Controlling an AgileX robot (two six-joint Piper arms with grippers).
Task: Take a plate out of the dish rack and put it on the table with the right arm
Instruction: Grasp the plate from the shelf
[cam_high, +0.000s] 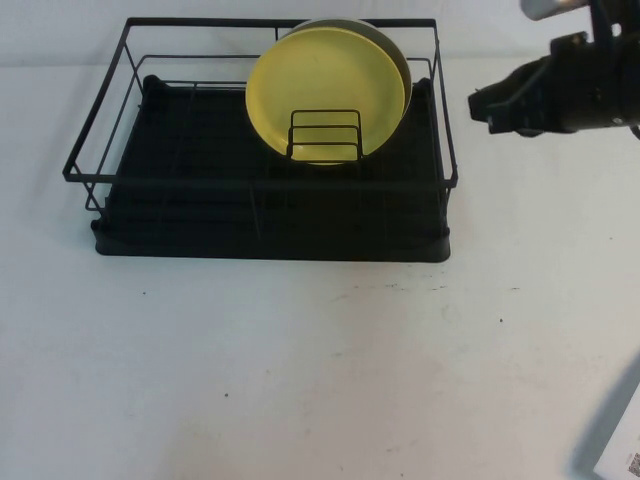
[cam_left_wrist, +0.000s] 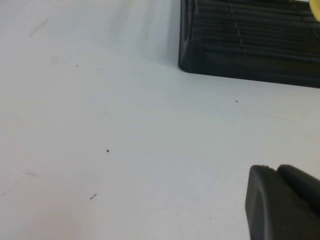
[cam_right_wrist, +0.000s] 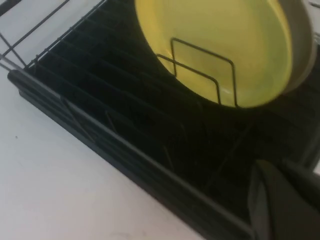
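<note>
Standing upright in the small wire holder (cam_high: 325, 135) of the dish rack (cam_high: 265, 215) is the yellow plate (cam_high: 325, 85), a grey plate (cam_high: 398, 55) leaning behind it. The right tool (cam_high: 482, 108) is hovering at the rack's three o'clock; the left tool (cam_left_wrist: 280, 207) is hanging over the worktop (cam_high: 300, 370). Both tools' fingers are closed.

No legible text, brand, number or sign appears on any item in the three views. The round pale-yellow plastic plate (cam_high: 325, 92), the large black wire-frame dish rack with black tray base (cam_high: 270, 215) and the wide white speckled table (cam_high: 300, 370) are all unmarked. A white object at the table's near right corner (cam_high: 628, 462) carries a small dark printed patch, too small to read.
</note>
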